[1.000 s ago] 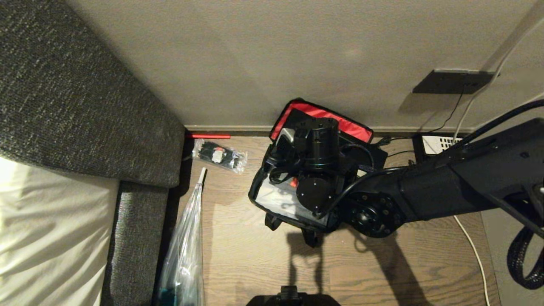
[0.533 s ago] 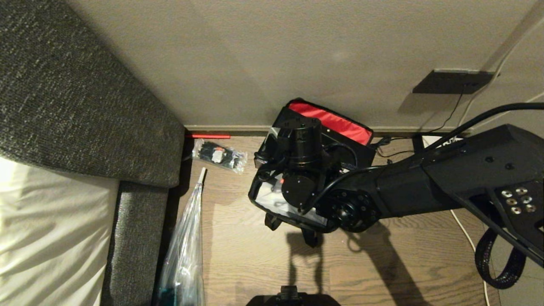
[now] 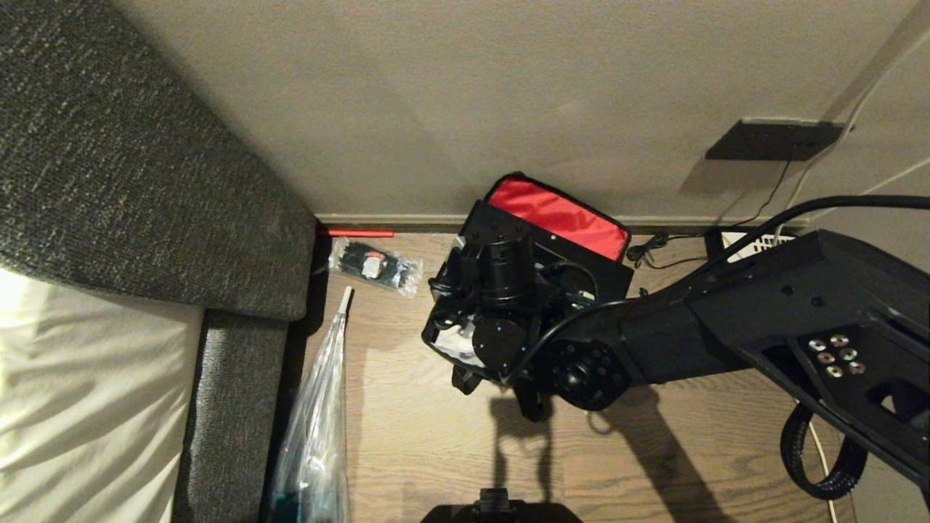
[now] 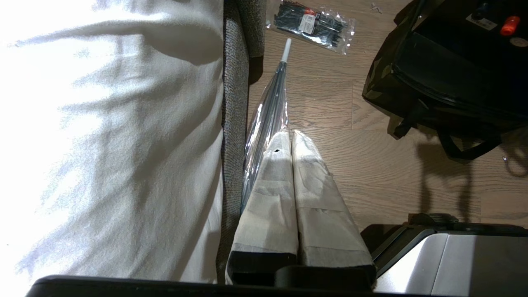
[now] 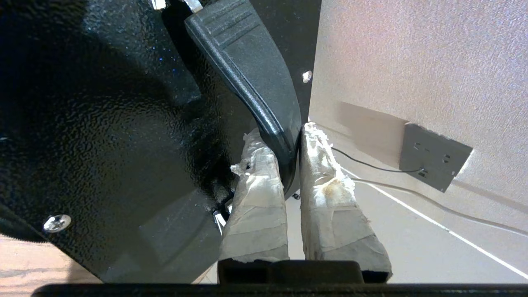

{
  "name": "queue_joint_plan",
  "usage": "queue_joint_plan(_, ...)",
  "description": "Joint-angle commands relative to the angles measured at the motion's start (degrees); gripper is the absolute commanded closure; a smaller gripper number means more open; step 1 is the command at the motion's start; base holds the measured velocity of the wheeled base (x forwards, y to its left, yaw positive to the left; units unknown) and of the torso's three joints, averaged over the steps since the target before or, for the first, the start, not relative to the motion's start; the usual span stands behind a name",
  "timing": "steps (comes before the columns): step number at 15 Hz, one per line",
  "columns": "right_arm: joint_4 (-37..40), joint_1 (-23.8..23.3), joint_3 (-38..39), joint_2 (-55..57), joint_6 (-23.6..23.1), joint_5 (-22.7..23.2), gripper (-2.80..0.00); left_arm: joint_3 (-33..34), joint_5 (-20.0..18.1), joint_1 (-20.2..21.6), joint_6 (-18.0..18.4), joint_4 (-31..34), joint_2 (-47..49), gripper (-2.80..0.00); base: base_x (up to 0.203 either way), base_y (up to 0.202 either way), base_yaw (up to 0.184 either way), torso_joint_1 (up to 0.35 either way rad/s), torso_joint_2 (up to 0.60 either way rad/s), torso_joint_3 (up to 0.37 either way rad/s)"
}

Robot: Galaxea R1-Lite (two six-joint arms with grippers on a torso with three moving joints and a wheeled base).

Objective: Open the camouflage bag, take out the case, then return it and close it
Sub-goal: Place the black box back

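Right gripper (image 5: 288, 144) clamped on the handle (image 5: 251, 78) of the case (image 5: 103, 144), taped fingers (image 5: 258, 194) pinching the curved grip at one spot near its end. The case sits over the open camouflage bag (image 3: 443, 341) on the wood floor (image 3: 407, 436) by the wall (image 3: 436, 94), mostly hidden under the arm; whether it is clear of the bag's rim cannot be told. Risk, as I judge it: an off-centre hold could let the box swing or slip out; a corner might also snag the bag's edge or straps and drag the bag along. Case: black, hard, pebbled finish, silver screws, a small red button (image 4: 510, 25) on top. Bag: lid leaning against the wall, red lining (image 3: 559, 214) showing. Left gripper (image 4: 291, 140) parked beside the bed (image 4: 111, 136), fingers pressed together, empty.
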Motion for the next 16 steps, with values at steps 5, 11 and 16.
queue_joint_plan(5, 0.28, 1.46, 0.81, -0.48, -0.26, -0.74, 0.00, -0.01, 0.01, 0.02, -0.05, 0.00, 0.23, 0.00, 0.000, 0.000, 0.000, 0.000, 0.00, 0.000)
queue_joint_plan(11, 1.69, 2.50, 3.00, -2.16, -0.01, -1.78, 0.00, -0.01, 0.01, 0.02, 0.04, 0.00, 0.16, 0.00, 0.000, 0.000, 0.000, 0.000, 0.00, 0.000)
queue_joint_plan(16, 2.30, 3.99, 3.71, -1.90, 1.58, -3.02, 0.00, -0.01, 0.01, 0.02, 0.01, 0.00, 0.07, 0.00, 0.000, 0.000, 0.000, 0.000, 0.00, 0.000)
